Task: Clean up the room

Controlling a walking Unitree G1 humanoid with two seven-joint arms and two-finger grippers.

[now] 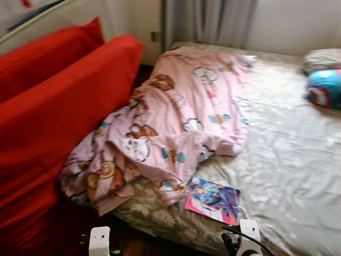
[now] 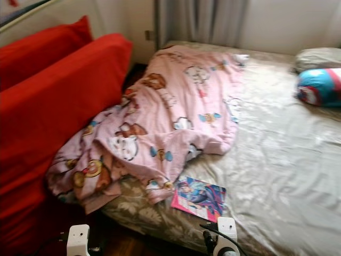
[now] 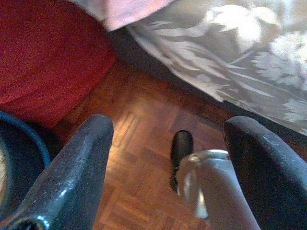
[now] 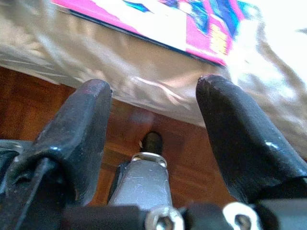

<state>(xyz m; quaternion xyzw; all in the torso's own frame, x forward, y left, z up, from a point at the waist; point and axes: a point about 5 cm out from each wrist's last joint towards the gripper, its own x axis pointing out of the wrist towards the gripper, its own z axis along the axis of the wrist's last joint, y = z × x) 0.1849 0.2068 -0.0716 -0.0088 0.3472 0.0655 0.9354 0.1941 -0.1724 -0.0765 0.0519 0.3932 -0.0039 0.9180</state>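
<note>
Magazine [image 1: 212, 201]: flat at the bed [image 1: 287, 160] edge, beside crumpled pink blanket [image 1: 176, 117]. My right tool [image 4: 153, 129] hangs just below it, fingers wide, empty, likely approaching. My left tool [image 3: 165, 158], wide, moves over floor [image 3: 139, 158].

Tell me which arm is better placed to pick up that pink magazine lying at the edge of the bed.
Right, probably. The right gripper is open just below the pink magazine at the bed edge. The left gripper, also open, faces the wooden floor by the red sofa.

Bed [image 1: 298, 160], red sofa [image 1: 58, 106], parquet floor [image 3: 144, 158], curtain [image 1: 208, 21].
</note>
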